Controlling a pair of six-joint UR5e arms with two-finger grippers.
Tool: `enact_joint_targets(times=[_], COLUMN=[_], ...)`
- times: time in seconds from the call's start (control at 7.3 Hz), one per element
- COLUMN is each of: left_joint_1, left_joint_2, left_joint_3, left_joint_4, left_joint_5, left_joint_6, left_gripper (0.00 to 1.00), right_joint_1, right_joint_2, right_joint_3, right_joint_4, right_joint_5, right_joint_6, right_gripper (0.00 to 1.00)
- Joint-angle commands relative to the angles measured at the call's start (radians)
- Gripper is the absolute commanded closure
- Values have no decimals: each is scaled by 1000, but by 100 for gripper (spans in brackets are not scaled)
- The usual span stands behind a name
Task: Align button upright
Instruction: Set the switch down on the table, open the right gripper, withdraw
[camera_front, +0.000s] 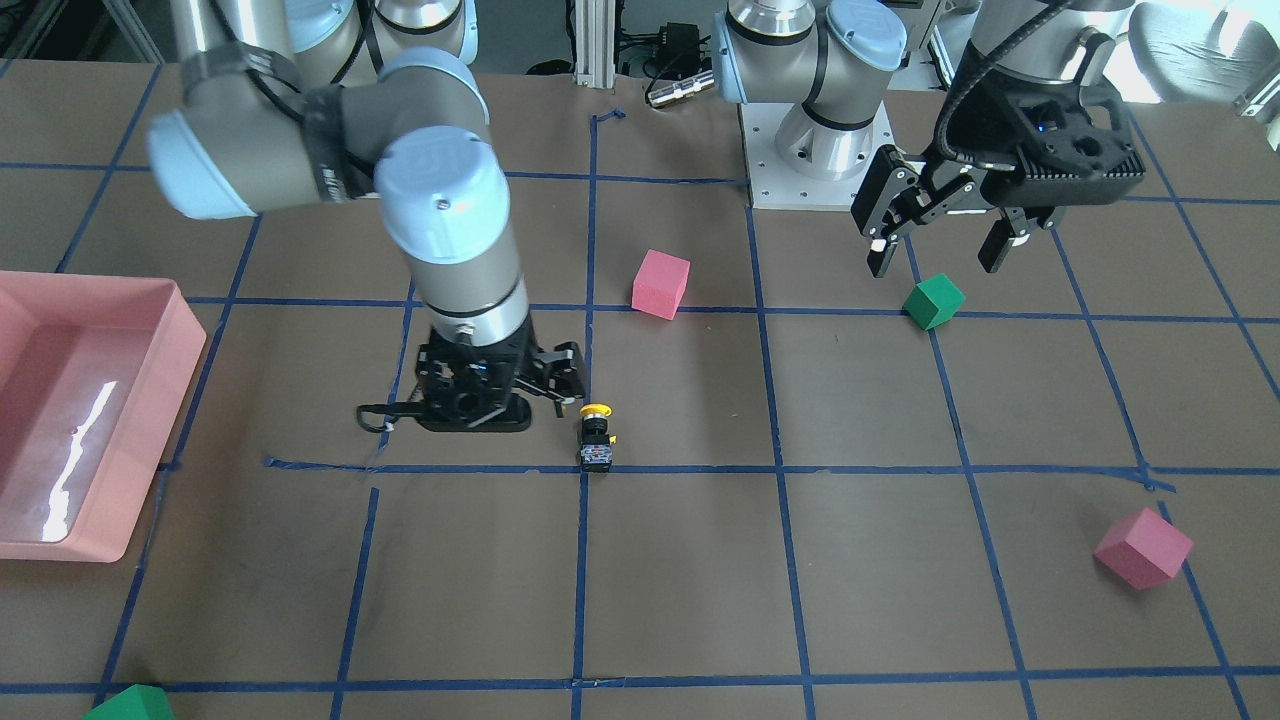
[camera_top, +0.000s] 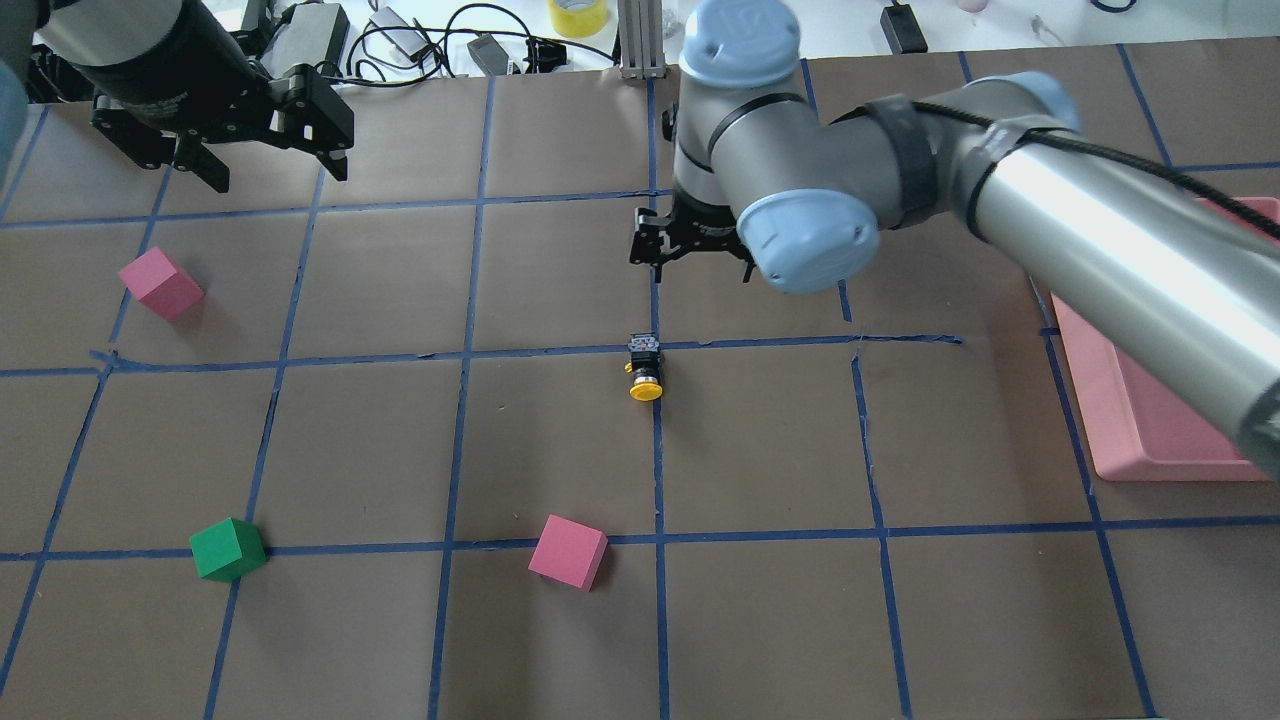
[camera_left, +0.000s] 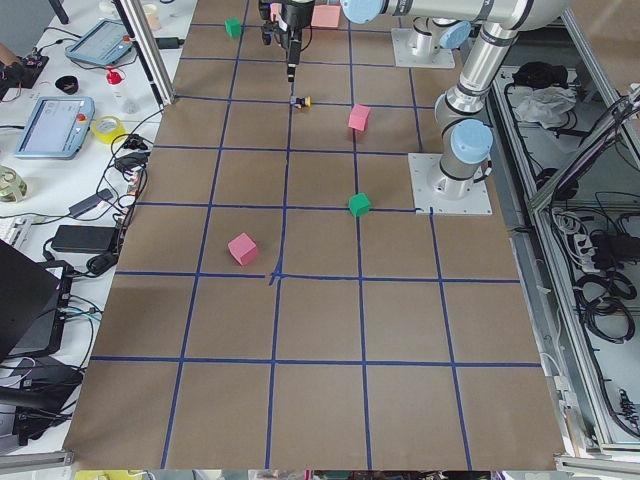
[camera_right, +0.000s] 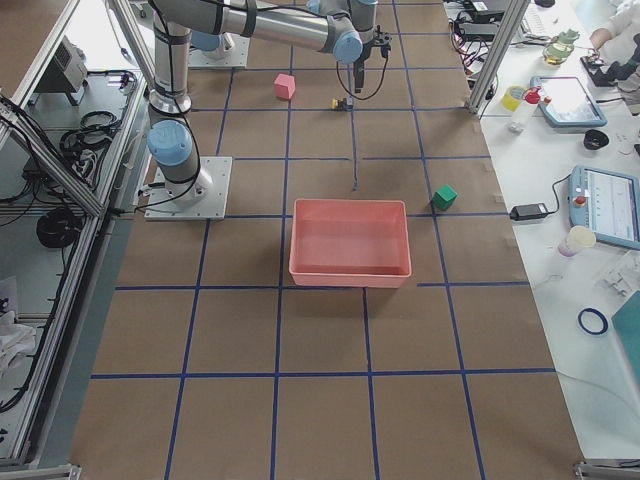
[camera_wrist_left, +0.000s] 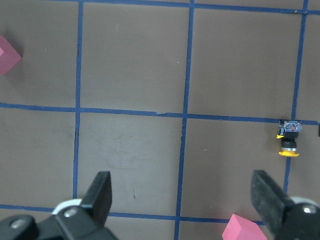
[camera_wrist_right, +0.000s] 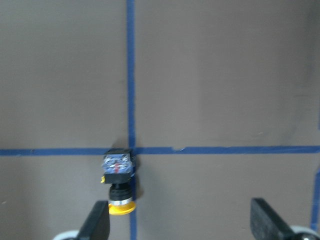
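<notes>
The button (camera_front: 597, 437) lies on its side on a blue tape line, its yellow cap toward the robot and its silvery base away from it. It also shows in the overhead view (camera_top: 644, 368). My right gripper (camera_front: 495, 395) points down and hovers close beside it, open and empty. In the right wrist view the button (camera_wrist_right: 119, 182) sits just above the left fingertip (camera_wrist_right: 97, 222), off-centre from the gripper (camera_wrist_right: 182, 225). My left gripper (camera_front: 940, 250) is open and empty, held high and far from the button, which its wrist view shows at the right edge (camera_wrist_left: 289, 140).
A pink tray (camera_front: 30, 520) stands at the table end on the robot's right. A pink cube (camera_front: 661, 284) lies between the button and the robot. A green cube (camera_front: 933, 301) sits off to the side of my left gripper. Another pink cube (camera_front: 1143, 548) and green cube (camera_front: 130, 705) lie farther out.
</notes>
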Motion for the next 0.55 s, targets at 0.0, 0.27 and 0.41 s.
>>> enact_joint_targets(times=[0.0, 0.27, 0.41], left_joint_1=[-3, -28, -57], left_joint_2=[-15, -38, -41], left_joint_3=[0, -39, -96], left_joint_4=[8, 21, 125], left_joint_5=[0, -5, -2], left_joint_6=[-16, -18, -19], left_gripper=[0, 0, 0], right_joint_1=[-155, -167, -167], right_joint_2=[-187, -277, -286], right_joint_3=[6, 6, 6], right_joint_4=[204, 284, 283], right_joint_5=[14, 14, 28], right_joint_6=[-165, -181, -181], right_gripper=[0, 0, 0])
